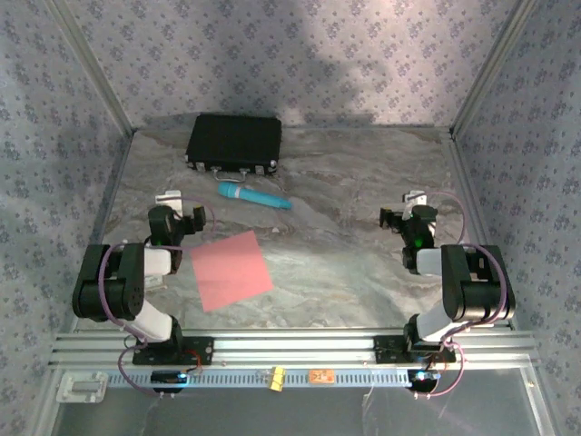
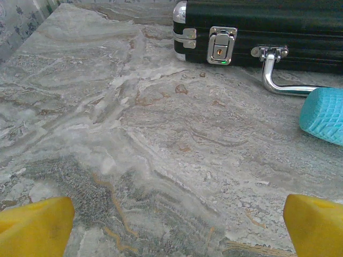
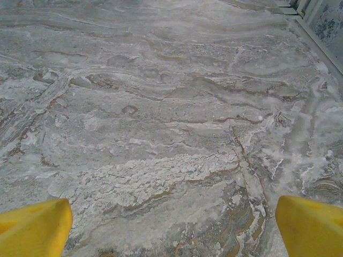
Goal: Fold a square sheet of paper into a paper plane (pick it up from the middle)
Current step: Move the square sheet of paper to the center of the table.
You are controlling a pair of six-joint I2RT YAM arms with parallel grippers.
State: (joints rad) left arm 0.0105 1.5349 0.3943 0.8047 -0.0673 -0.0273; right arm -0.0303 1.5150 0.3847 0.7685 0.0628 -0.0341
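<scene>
From above, the square sheet of paper (image 1: 232, 270) lies flat on the marble table (image 1: 345, 263). It is left of the middle, on the near side, and a little turned, so that one corner points far. It is just to the right of the left arm, and nothing touches it. The left gripper (image 1: 174, 212) is beyond the sheet's far left corner. Its jaws are wide apart and hold nothing. The right gripper (image 1: 408, 214) is on the right side of the table, well apart from the sheet, also spread wide and empty. A black case (image 1: 233, 143) lies at the far side, left of the middle. A teal cylinder (image 1: 254, 195) lies between the case and the sheet.

In the left wrist view, the two yellow fingertips (image 2: 35, 226) stand at the bottom corners, wide apart, with bare marble between them. The case, with its metal latch and handle, is far ahead, and one end of the teal cylinder shows at the right edge.

In the right wrist view, the yellow fingertips (image 3: 313, 225) are also at the bottom corners, fully spread over bare marble.
</scene>
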